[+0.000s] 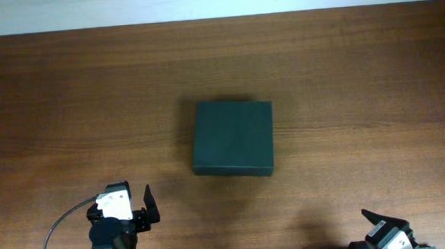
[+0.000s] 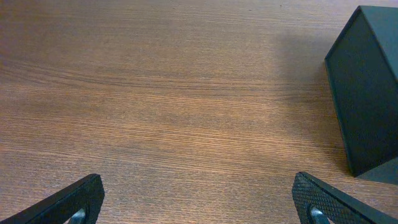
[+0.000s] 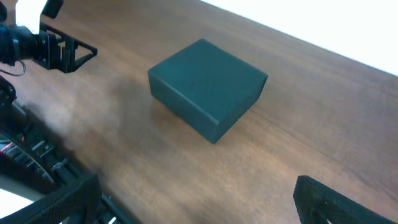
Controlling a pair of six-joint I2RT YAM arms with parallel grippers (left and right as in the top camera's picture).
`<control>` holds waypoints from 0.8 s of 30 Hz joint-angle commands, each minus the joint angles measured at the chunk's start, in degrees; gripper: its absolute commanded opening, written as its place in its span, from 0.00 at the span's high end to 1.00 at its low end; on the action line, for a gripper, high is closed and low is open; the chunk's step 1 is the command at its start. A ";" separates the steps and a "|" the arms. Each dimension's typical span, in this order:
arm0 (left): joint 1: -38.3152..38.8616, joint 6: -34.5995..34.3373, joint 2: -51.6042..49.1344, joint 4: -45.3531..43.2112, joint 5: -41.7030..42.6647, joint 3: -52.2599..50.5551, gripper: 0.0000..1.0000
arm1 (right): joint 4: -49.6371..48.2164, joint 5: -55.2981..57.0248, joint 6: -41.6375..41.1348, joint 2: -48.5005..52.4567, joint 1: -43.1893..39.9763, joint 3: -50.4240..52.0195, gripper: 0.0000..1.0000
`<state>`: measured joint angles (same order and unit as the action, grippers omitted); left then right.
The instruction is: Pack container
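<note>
The container (image 1: 232, 138) is a dark green matte box, shut, lying flat at the middle of the wooden table. It shows at the right edge of the left wrist view (image 2: 367, 87) and at the centre of the right wrist view (image 3: 208, 87). My left gripper (image 1: 127, 204) is open and empty at the front left, well short of the box; its fingertips frame bare wood (image 2: 198, 202). My right gripper (image 1: 384, 226) is open and empty at the front right edge, apart from the box (image 3: 196, 199).
The wooden table (image 1: 69, 110) runs back to a pale wall strip at the far edge. The left arm (image 3: 37, 43) with its cable shows at the upper left of the right wrist view. No other objects are on the table.
</note>
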<state>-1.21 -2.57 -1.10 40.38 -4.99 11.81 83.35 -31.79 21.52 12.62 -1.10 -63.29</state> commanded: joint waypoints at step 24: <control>-0.35 0.92 0.76 -0.50 -0.85 -0.81 0.01 | -30.60 7.28 0.52 -5.22 -0.31 30.82 0.01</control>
<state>-1.21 -2.57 -0.95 40.03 -4.99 11.66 53.95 -25.45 21.89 9.21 -1.10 -35.16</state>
